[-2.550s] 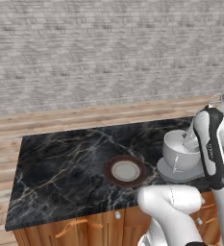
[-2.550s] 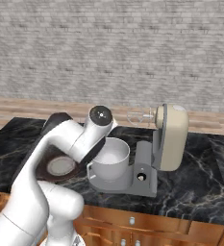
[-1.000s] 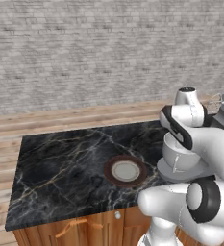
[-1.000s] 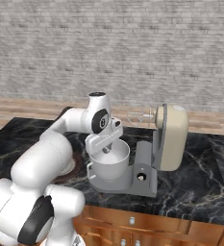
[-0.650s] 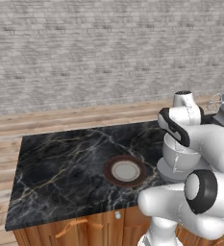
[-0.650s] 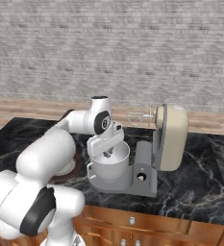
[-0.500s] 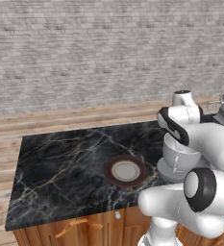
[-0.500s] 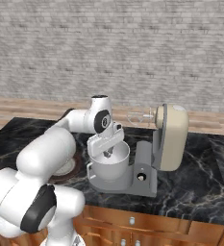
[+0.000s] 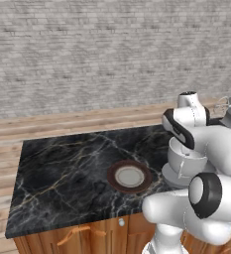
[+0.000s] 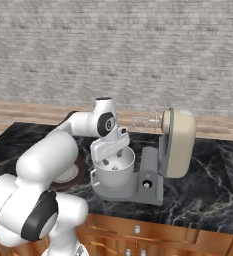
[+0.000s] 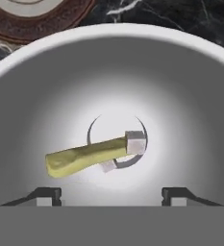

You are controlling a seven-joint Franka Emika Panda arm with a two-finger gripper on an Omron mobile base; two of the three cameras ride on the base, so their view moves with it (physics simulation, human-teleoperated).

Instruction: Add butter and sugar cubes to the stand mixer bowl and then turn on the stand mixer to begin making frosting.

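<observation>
The stand mixer bowl (image 10: 114,172) (image 9: 184,159) sits on the base of the stand mixer (image 10: 177,144), under its tilted-back cream head and wire whisk (image 10: 143,121). My gripper (image 10: 112,158) (image 11: 111,196) hangs just above the bowl's mouth, pointing down into it. Its fingertips (image 11: 46,194) stand wide apart and open, with nothing between them. On the floor of the bowl (image 11: 190,110) lies the butter (image 11: 84,156), a pale yellow-green stick. One sugar cube (image 11: 135,142) touches the stick's end and another sugar cube (image 11: 107,166) lies right beside it.
A round brown-rimmed plate (image 9: 129,176) (image 11: 31,21) rests on the black marble counter (image 9: 62,168) just left of the bowl. The mixer's head stands close to the right of my hand. A brick wall runs behind the counter.
The arm has stayed almost still over the bowl. The gripper's fingers have spread apart from shut.
</observation>
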